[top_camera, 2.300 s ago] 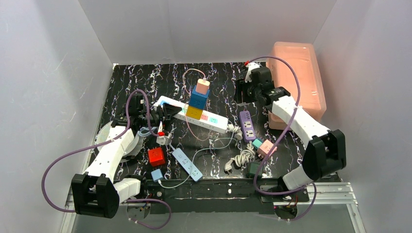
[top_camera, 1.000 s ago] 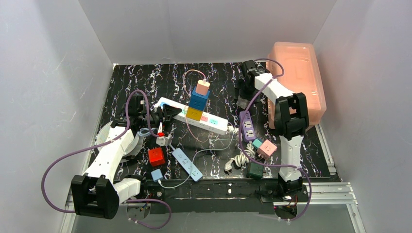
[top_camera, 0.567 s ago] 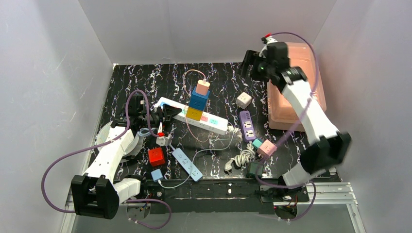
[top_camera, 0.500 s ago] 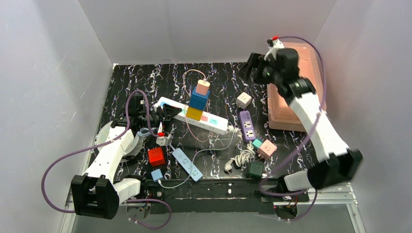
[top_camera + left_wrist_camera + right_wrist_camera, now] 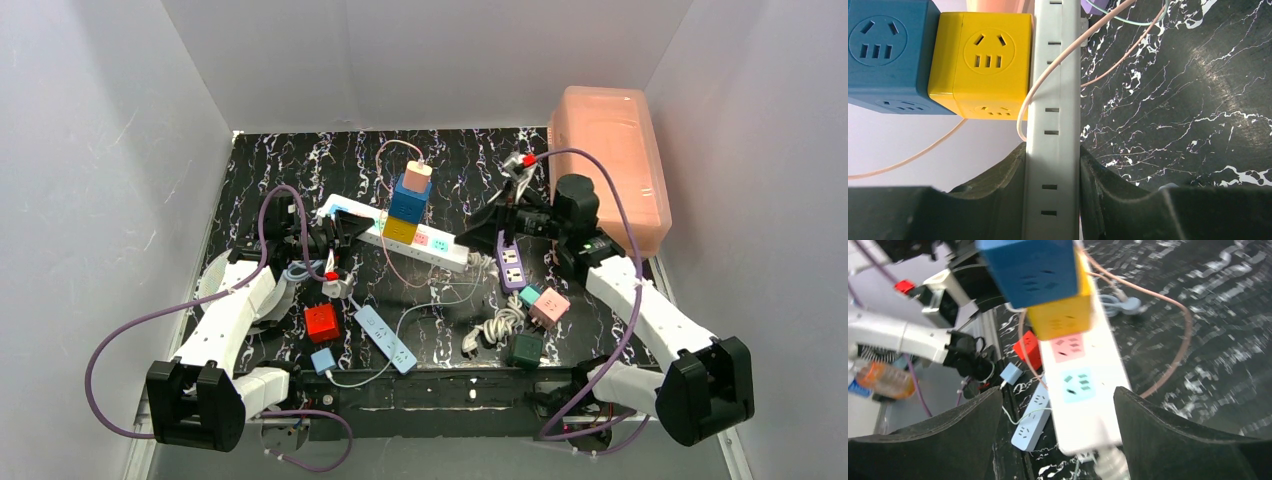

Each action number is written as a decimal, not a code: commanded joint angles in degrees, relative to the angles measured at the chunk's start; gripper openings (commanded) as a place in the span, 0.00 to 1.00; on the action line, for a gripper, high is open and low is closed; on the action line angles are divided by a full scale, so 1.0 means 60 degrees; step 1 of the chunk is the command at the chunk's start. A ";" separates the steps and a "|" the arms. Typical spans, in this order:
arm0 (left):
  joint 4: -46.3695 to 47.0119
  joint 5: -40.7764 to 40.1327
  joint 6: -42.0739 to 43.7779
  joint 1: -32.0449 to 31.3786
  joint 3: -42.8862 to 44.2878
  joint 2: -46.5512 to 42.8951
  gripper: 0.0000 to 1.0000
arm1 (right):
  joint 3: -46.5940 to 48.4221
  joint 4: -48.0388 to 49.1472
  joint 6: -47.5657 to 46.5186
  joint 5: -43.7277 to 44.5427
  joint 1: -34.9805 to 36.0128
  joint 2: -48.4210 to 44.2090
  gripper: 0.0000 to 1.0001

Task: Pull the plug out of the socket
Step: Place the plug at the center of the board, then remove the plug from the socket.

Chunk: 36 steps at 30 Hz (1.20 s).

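Note:
The socket (image 5: pixel 425 243), a long white strip with pastel faces, lies slantwise mid-table. A yellow cube plug (image 5: pixel 400 231) stands in it, with a blue cube (image 5: pixel 408 202) and a beige adapter (image 5: pixel 418 177) stacked on top; a pink cord runs from the adapter. My left gripper (image 5: pixel 338 229) is shut on the strip's left end: in the left wrist view both fingers (image 5: pixel 1008 185) press the strip's sides (image 5: pixel 1054 125), just below the yellow cube (image 5: pixel 980 62). My right gripper (image 5: pixel 488 233) hovers open at the strip's right end. Its wrist view shows the strip (image 5: pixel 1083 385) between the wide jaws, untouched.
A short purple strip (image 5: pixel 510 258) lies right of the socket, with pink (image 5: pixel 550 305) and dark green (image 5: pixel 524 349) cubes below it. A slim light-blue strip (image 5: pixel 386 338), a red cube (image 5: pixel 321 322) and a small blue charger (image 5: pixel 323 360) lie near front. A pink bin (image 5: pixel 610 170) stands far right.
The right arm left a white cube on the table, swung up toward the bin, then came down to the socket's right end with its jaws wider. The left arm has not moved.

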 commanded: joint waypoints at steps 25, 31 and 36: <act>0.0916 0.1540 0.2894 0.0061 0.0654 -0.0363 0.00 | 0.1857 0.4542 -0.0844 -0.0165 0.2409 0.3318 0.91; 0.0986 0.1527 0.2831 0.0060 0.0672 -0.0373 0.00 | 0.1793 0.4921 -0.0694 0.0208 0.2618 0.3636 0.91; 0.1134 0.1467 0.2722 0.0061 0.0674 -0.0334 0.00 | 0.1669 0.5401 -0.0577 0.0938 0.2943 0.3891 0.92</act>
